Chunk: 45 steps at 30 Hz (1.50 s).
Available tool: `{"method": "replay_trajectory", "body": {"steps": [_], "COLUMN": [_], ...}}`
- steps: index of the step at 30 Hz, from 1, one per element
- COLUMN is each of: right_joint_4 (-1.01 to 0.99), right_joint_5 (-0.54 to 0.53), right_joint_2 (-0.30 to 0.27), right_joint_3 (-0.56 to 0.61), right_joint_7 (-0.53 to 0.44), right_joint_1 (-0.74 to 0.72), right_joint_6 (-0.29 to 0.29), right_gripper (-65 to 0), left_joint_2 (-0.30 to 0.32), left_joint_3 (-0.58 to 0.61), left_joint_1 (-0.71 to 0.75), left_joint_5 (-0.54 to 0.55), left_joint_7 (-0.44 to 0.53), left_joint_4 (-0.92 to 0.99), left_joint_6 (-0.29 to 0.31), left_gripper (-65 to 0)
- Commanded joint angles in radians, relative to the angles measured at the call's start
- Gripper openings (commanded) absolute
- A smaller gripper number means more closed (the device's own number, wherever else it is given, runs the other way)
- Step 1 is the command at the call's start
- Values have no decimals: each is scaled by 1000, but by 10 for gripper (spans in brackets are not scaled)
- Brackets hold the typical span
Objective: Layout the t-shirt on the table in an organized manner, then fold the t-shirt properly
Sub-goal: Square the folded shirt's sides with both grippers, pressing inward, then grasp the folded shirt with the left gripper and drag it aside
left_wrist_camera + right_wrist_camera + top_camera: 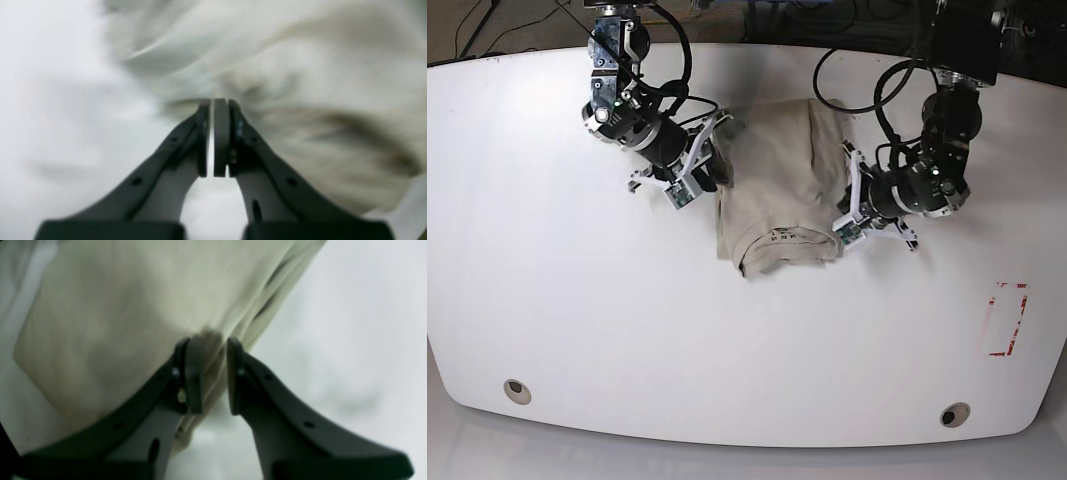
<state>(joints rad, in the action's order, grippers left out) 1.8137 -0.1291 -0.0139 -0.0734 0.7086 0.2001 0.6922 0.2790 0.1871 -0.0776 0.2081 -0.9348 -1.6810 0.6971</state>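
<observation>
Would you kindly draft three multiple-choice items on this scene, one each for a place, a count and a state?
1. Where on the table is the red dashed mark?
A. by the edge on the base view's right
B. under the shirt
C. beside the grey hole on that view's left

2. How many round grey holes show in the table?
A. one
B. two
C. four

3. How does the shirt lie?
A. spread flat, sleeves out
B. folded in from the sides between the arms
C. hanging off the table

Key:
1 A, the mark sits near that edge, clear of the shirt.
2 B, one near each lower corner.
3 B, it is a compact folded bundle mid-table.
</observation>
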Motion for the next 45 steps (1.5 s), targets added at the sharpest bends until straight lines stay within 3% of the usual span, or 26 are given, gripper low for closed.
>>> {"method": "replay_trajectory", "body": {"steps": [1,8,13,22,25,28,31,36,40,45], "right_joint_4": [80,185,196,191,191,191,191,191,191,191], "right_joint_5": [-11,-13,-14,-17,-17,-17,-17,-17,-17,-19], "right_joint_2": [-11,-54,-113,-182,-194,-197,-197,-200,-196,-192], "right_joint_3": [-4,-68,-142,-228,-256,-296,-314,-320,-320,-322], "right_joint_7": [13,89,99,99,99,99,99,99,99,99], "right_joint_1": [-18,-55,-86,-109,-107,-109,-109,-109,-107,-107], "right_joint_6": [6,6,6,6,6,6,6,6,6,6], "right_gripper": [-542,-542,-542,-541,-541,-541,-541,-541,-541,-541], "left_joint_2": [4,-2,-102,-317,-375,-423,-436,-432,-426,-367], "left_joint_3": [-39,-77,-47,-42,-30,30,96,214,234,200], "left_joint_1": [-27,-50,-61,-41,0,48,88,127,138,147], "left_joint_5": [12,14,7,-49,-85,-158,-210,-221,-221,-220], "left_joint_7": [23,23,23,69,158,282,377,489,520,526], "left_joint_4": [-80,-184,-186,-118,-86,-6,75,196,275,336], "left_joint_6": [1,1,1,-190,-236,-334,-422,-495,-505,-482], "left_gripper": [-650,-650,-650,-650,-650,-650,-650,-650,-650,-650]}}
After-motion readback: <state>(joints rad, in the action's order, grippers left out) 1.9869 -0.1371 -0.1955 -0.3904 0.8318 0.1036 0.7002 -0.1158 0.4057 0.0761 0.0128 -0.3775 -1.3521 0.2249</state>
